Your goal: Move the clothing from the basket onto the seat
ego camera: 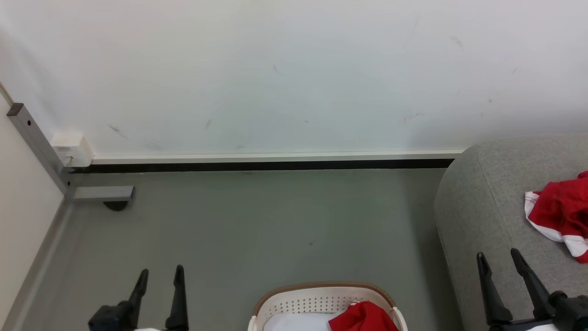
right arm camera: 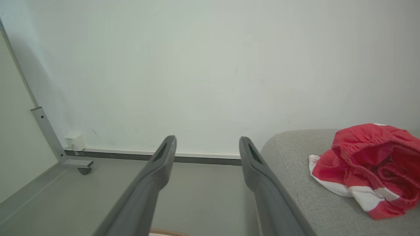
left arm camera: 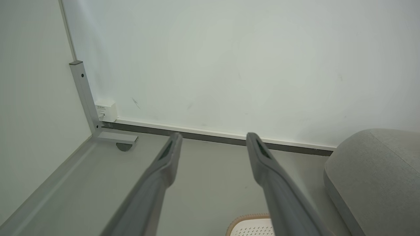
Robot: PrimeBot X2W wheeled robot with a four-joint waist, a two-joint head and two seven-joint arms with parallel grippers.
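Note:
One red garment with white bands [ego camera: 561, 215] [right arm camera: 370, 167] lies crumpled on the light-grey sofa seat [ego camera: 487, 207] [right arm camera: 295, 154] [left arm camera: 377, 173] at the right. A second red garment [ego camera: 363, 318] sits in the cream basket with the tan rim [ego camera: 294, 301] [left arm camera: 246, 219] at the bottom centre, beside a pale cloth [ego camera: 294, 322]. My left gripper [ego camera: 160, 275] [left arm camera: 213, 139] is open and empty over the floor, left of the basket. My right gripper [ego camera: 498, 257] [right arm camera: 206, 142] is open and empty over the sofa seat.
A white wall with a dark skirting strip [ego camera: 266, 164] runs across the back. A grey metal frame post with a castor [ego camera: 115, 202] and a small white box [ego camera: 71, 149] stand in the left corner. Grey floor [ego camera: 257, 230] lies between basket and wall.

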